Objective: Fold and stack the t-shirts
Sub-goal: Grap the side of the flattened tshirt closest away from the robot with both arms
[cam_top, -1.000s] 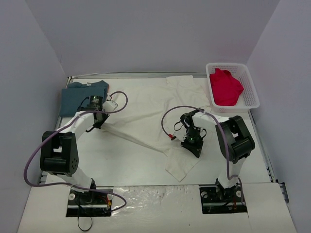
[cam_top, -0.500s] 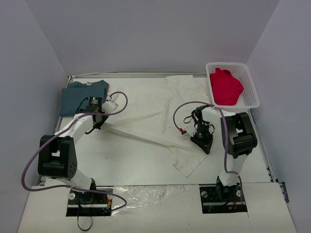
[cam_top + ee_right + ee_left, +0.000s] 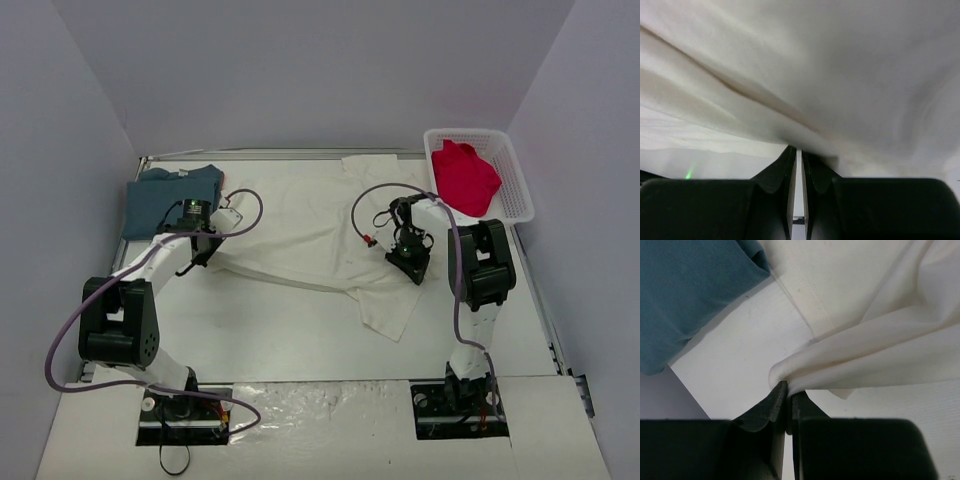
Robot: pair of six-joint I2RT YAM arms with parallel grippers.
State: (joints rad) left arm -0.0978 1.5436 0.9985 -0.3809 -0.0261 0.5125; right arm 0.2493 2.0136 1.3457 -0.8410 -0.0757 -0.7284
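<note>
Cream-white t-shirt (image 3: 300,225), frame centre on counter (image 3: 250,330); left end effector (image 3: 788,390) and right end effector (image 3: 799,152) each clamped on its cloth.

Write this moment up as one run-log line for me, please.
left gripper: shut on cream t-shirt | right gripper: shut on cream t-shirt | teal t-shirt: lying far left | red t-shirt: in basket

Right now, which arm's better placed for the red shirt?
Right: right gripper is near the basket with the red shirt; left gripper is across by the teal shirt. Both grip the cream shirt.
</note>
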